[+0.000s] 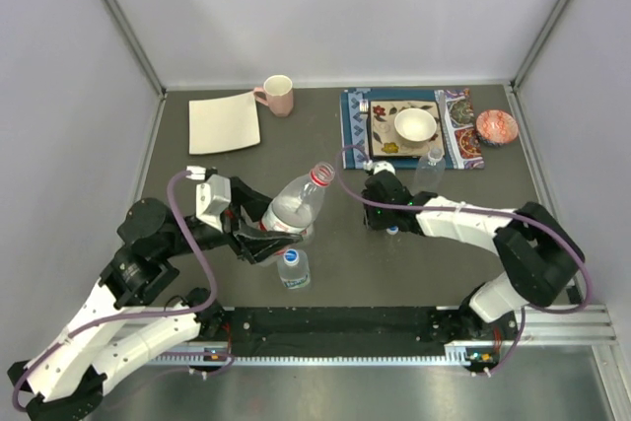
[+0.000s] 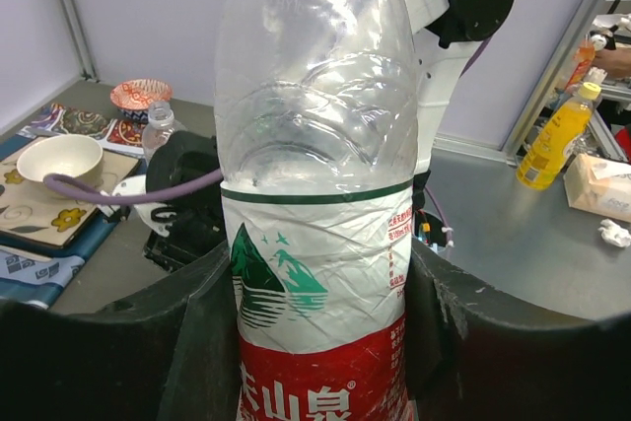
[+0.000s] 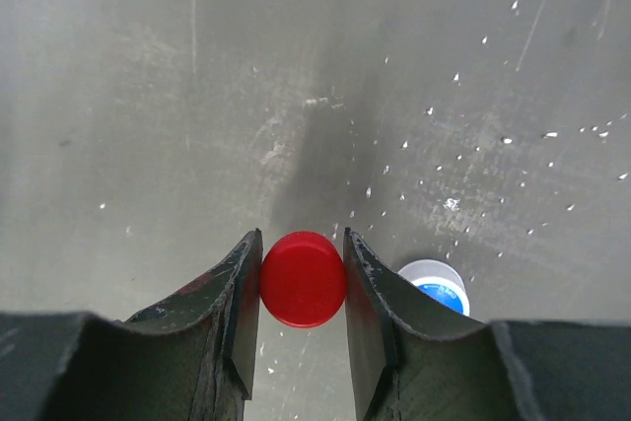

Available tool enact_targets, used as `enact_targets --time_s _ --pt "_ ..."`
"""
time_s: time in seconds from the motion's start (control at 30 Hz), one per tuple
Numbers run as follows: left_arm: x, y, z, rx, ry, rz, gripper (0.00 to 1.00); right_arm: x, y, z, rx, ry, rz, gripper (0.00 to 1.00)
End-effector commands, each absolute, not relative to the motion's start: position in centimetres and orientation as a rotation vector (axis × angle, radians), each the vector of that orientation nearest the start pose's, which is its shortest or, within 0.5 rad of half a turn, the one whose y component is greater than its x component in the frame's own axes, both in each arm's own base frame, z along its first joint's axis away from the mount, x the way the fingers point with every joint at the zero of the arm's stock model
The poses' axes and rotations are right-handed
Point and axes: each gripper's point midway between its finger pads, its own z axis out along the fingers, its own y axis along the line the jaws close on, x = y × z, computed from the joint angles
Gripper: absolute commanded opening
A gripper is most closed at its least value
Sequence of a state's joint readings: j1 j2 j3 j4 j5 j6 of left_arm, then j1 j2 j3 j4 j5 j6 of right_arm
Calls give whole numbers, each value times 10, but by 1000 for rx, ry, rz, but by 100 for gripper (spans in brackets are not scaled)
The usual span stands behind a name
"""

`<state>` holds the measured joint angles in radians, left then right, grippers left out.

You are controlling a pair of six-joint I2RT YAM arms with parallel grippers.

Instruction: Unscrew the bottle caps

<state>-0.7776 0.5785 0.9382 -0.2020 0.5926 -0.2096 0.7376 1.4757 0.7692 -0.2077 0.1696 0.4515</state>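
My left jaws are clamped on the labelled lower half of the big bottle (image 1: pixel 291 209), one on each side of its red-and-white label. My right jaws are closed on the red cap (image 3: pixel 303 278), pinching its rim from both sides, just above the grey surface (image 1: pixel 394 283).

As I judge it, this cap belongs to the big bottle. The bottle's neck shows only a red ring and an open mouth, so that cap is off.

A loose white cap (image 3: pixel 434 285) with a blue centre lies flat on the surface just beside my right jaws, so a second cap seems to be off as well. I cannot tell which bottle it came from.

One cap looks left to do:
- A small bottle (image 1: pixel 293 269) near my left arm has a blue cap on.

Another small bottle (image 1: pixel 430 161), at the near edge of the patterned placemat (image 1: pixel 355 130), has no cap on.

I cannot find a fourth bottle.

The big bottle is held off the surface between my two arms and is tilted. From above, its long axis runs from its base at my left jaws, on the near left, to its mouth on the far right. The mouth points up and toward my right arm. The red cap sits with its flat top facing my wrist camera.
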Motion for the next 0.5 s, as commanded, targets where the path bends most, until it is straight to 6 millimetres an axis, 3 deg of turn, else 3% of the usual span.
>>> enact_targets --time_s 0.0,0.3,0.47 --pt "90 -228 400 886 1234 -1172 58 278 243 51 -262 2418 331 0" --pt "95 -228 394 879 1250 -1152 58 270 249 28 -283 2483 294 0" --pt "96 -228 392 878 1257 -1149 58 265 244 22 -287 2509 276 19"
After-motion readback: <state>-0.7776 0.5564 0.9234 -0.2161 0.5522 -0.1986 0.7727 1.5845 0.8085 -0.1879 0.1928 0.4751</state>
